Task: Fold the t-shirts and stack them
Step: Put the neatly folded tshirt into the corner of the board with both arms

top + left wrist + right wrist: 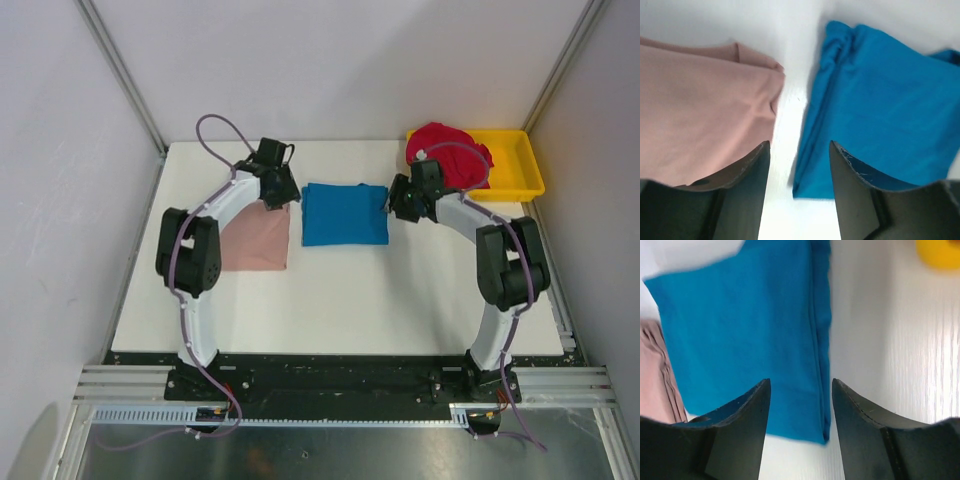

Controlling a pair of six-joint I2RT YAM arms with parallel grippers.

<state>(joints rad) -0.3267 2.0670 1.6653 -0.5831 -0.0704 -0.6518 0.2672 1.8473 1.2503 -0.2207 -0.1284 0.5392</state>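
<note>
Looking from your left gripper [799, 150], you see its jaws apart and holding nothing, above the bare gap between the pink shirt [705, 110] and the blue shirt [880, 105]. Your right gripper [800, 387] is also spread and empty, over the right edge of the blue shirt. Both shirts lie folded flat on the table [350, 300], just beside each other, not yet stacked. The red shirt [448, 152] lies crumpled in the yellow tray [522, 172] at the far right corner. So I judge two folds are done; the red one and the stacking remain. No brand, label or writing can be read.
</note>
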